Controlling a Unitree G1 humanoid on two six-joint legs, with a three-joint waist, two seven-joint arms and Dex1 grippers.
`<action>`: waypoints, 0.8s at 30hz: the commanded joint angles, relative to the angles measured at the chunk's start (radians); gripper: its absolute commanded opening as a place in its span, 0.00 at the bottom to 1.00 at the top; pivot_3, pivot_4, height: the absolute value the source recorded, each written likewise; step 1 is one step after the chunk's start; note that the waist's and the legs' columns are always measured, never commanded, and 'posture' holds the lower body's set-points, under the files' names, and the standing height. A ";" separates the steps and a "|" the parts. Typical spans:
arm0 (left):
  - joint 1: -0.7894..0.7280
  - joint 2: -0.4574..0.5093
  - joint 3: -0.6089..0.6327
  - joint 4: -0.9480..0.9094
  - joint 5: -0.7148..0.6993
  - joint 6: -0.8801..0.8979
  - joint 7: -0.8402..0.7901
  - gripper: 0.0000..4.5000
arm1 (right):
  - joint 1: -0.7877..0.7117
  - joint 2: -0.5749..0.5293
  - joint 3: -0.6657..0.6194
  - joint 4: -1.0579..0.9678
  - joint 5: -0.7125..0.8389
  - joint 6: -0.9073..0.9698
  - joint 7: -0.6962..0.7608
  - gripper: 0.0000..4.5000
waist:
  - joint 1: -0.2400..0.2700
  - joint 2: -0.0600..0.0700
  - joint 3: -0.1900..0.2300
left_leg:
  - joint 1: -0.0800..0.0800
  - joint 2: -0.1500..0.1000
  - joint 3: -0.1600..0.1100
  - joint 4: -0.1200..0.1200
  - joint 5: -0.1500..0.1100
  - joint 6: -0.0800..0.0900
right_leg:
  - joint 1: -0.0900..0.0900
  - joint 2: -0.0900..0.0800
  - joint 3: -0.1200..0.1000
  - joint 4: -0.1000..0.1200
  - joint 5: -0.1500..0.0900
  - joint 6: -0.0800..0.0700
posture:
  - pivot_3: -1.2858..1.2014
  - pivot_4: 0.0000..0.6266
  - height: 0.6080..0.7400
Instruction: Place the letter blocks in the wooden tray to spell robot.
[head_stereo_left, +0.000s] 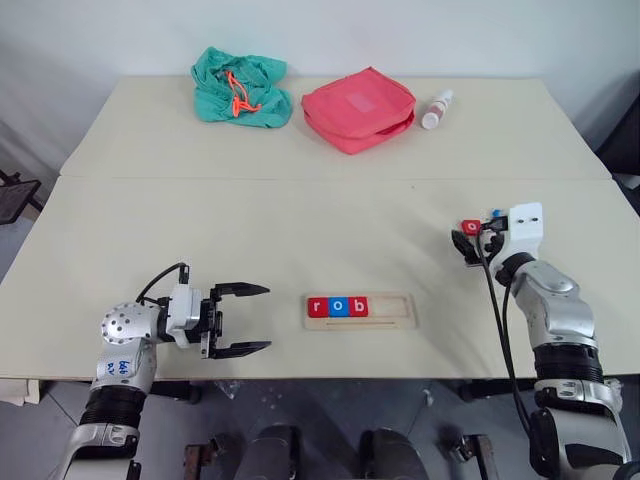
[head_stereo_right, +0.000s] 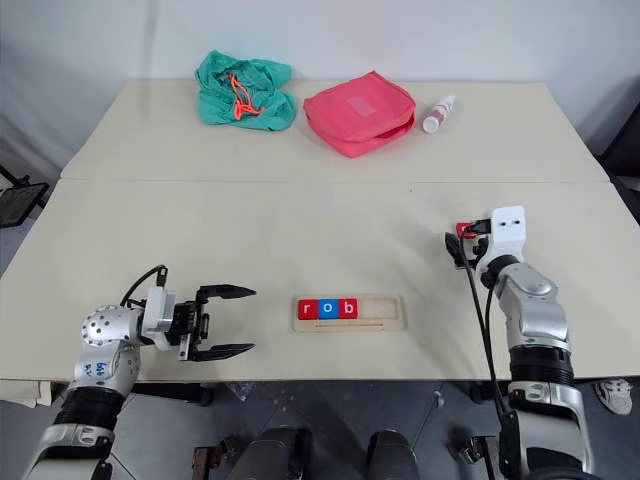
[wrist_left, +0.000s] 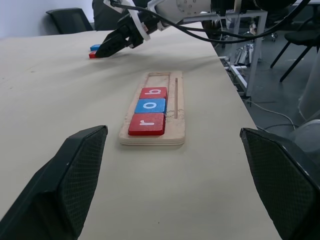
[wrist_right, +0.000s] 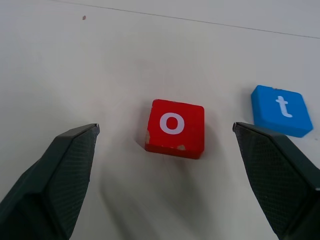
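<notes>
Tray: the long pale wooden tray (head_stereo_left: 360, 311) lies flat near the table's front edge, between the two arms.
Tiles in tray: a red square "r" block (head_stereo_left: 318, 307), a blue "o" block (head_stereo_left: 339, 307) and a red "b" block (head_stereo_left: 359, 306) sit side by side, touching, at its left end (the right part of the groove is bare).
Loose tiles: a red "o" block (wrist_right: 175, 128) and a blue "t" block (wrist_right: 280, 110) lie on the beige table (head_stereo_left: 300, 220) at the right, near each other but apart.
Right gripper (wrist_right: 170, 175): fingers spread wide, empty, with the red "o" block just ahead between them.
Left gripper (head_stereo_left: 243, 319): fingers released, holding nothing, pointing toward the tray.
Far side: a teal cloth bag (head_stereo_left: 240, 86), a pink-red fabric pouch (head_stereo_left: 358, 108), a small white bottle (head_stereo_left: 437, 109).
</notes>
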 joint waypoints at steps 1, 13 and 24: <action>0.013 0.011 0.019 -0.042 -0.012 0.003 0.009 1.00 | -0.034 0.004 0.001 0.045 -0.007 -0.052 0.001 1.00 | 0.000 0.000 0.000 | 0.000 0.000 0.000 0.000 0.000 0.000 | 0.000 0.000 0.000 0.000 0.000 0.000 | 0.52 0.24 1.00; 0.013 0.008 0.017 -0.046 -0.009 0.001 0.020 1.00 | -0.094 0.044 -0.005 0.178 -0.007 -0.094 -0.035 0.65 | -0.011 0.000 0.000 | 0.000 0.000 -0.001 0.000 0.000 0.000 | 0.000 0.000 0.000 0.001 0.000 0.000 | 0.52 0.24 1.00; -0.001 0.020 0.016 -0.019 -0.018 0.009 -0.020 1.00 | 0.196 0.043 -0.035 -0.435 0.054 0.119 -0.084 0.33 | 0.000 0.001 0.000 | -0.001 0.000 -0.002 -0.001 0.000 0.000 | -0.001 0.000 0.000 0.001 0.000 0.000 | 0.52 0.24 1.00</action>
